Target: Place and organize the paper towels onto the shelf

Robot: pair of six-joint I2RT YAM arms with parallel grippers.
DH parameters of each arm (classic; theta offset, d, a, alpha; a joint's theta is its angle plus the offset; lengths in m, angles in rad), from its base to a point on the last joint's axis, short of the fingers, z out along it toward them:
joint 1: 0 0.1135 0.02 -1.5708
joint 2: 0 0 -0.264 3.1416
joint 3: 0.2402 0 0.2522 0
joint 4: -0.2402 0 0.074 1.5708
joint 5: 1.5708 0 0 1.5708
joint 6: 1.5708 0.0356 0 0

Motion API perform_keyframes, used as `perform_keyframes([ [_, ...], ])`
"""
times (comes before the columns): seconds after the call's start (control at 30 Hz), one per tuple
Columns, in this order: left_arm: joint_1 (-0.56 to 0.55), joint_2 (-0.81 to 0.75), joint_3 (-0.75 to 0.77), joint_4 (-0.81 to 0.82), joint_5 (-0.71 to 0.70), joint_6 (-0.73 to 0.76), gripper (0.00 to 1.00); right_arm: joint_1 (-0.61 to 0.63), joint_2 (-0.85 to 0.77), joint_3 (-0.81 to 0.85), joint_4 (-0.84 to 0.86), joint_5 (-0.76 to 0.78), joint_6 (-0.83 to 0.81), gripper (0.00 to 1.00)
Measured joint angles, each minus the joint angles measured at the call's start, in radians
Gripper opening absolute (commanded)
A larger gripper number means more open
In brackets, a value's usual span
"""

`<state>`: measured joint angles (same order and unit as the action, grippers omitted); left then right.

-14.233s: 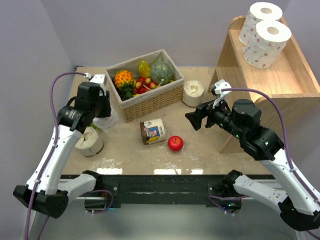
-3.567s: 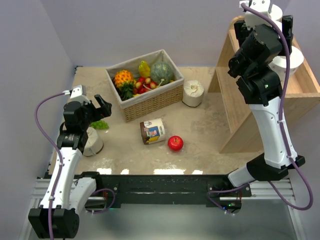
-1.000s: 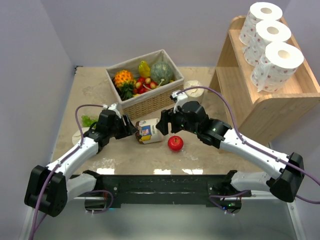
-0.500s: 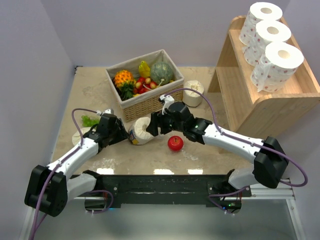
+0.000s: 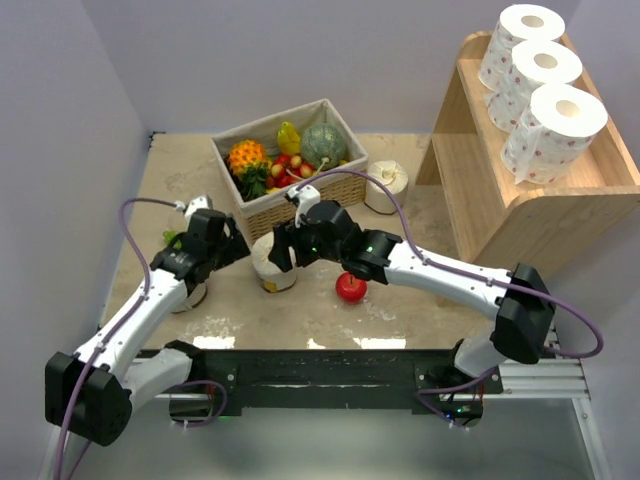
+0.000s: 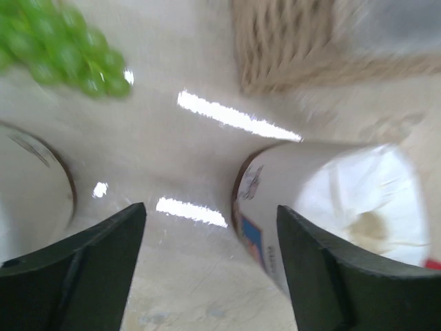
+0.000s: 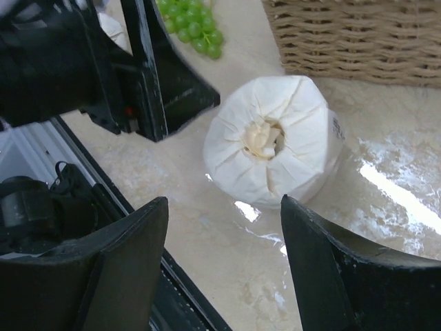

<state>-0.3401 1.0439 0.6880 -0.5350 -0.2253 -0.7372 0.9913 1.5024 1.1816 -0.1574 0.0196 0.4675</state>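
Both hands spread, holding nothing: left hand and right hand flank a paper roll. Nearest paper roll lies just right of the left hand. Judged light, soft, crushable; grip gently across its sides.

Overhead view. The left arm rises from its base toward one o'clock, wrist bent so that the left gripper points to three o'clock, jaws spread. The right arm lies low, extended toward ten o'clock past the midline. The right gripper points to eight o'clock, jaws spread. The grippers face each other without touching.
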Motion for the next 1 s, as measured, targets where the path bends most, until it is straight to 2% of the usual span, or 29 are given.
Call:
perform_keyframes([
  [0.17, 0.06, -0.051, 0.174, -0.017, -0.14, 0.046, 1.0, 0.052, 0.114, 0.149, -0.062, 0.057, -0.034, 0.68],
  [0.37, 0.268, -0.103, 0.213, 0.024, -0.22, 0.1, 1.0, 0.094, 0.287, 0.319, -0.175, 0.121, -0.063, 0.68],
  [0.6, 0.28, -0.142, 0.171, 0.043, -0.226, 0.159, 1.0, 0.127, 0.431, 0.446, -0.278, 0.191, -0.093, 0.66],
  [0.8, 0.28, -0.238, 0.123, 0.035, -0.225, 0.183, 1.0, 0.142, 0.498, 0.521, -0.347, 0.25, -0.119, 0.67],
  [1.0, 0.28, -0.256, 0.123, 0.047, -0.227, 0.185, 1.0, 0.151, 0.569, 0.587, -0.402, 0.311, -0.154, 0.66],
])
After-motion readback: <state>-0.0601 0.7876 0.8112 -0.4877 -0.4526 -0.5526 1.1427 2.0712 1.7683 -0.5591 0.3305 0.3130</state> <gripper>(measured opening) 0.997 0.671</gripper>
